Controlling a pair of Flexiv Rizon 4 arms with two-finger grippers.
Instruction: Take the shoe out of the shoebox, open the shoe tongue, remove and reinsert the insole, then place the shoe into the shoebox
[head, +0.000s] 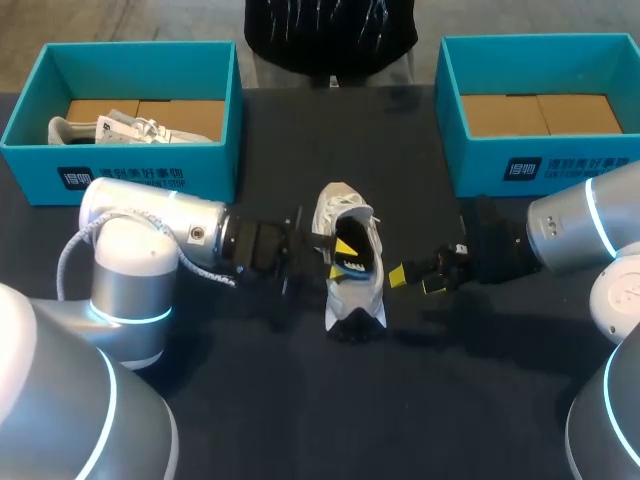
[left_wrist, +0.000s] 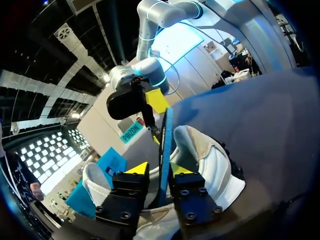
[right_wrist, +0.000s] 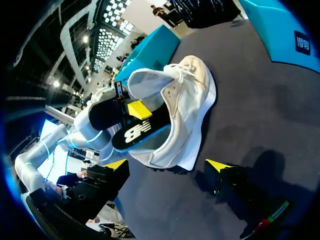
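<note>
A dark desk (head: 300, 420) carries two teal boxes: the far-left shoebox (head: 130, 172) at its far left corner, with a second shoe (head: 120, 128) lying inside, and the far-right shoebox (head: 545, 165) at its far right corner, showing only its cardboard floor.

From the head view, the white shoe (head: 352, 298) stands on the middle of the desk, well apart from both boxes, and a black insole (head: 358, 256) sticks up out of its opening. The left arm (head: 150, 225) comes in from the left edge. The left gripper (head: 347, 256) is at the shoe's opening, slightly open around the insole. The right arm (head: 580, 230) comes in from the right edge. The right gripper (head: 415, 280) hangs just beside the shoe without touching it, fingers spread.

From the left wrist view, the insole (left_wrist: 165, 145) stands edge-on between the left gripper's (left_wrist: 159, 170) two yellow tips, which stand slightly apart around it, with the shoe (left_wrist: 215, 165) under and beside them. The right gripper (left_wrist: 156, 120) is ahead, beyond the insole.

From the right wrist view, the right gripper (right_wrist: 168, 165) is wide open and holds nothing. The shoe (right_wrist: 185, 105) lies on the desk ahead of it. The insole (right_wrist: 132, 135) juts from the shoe's opening, and one yellow tip of the left gripper sits on its upper face.
</note>
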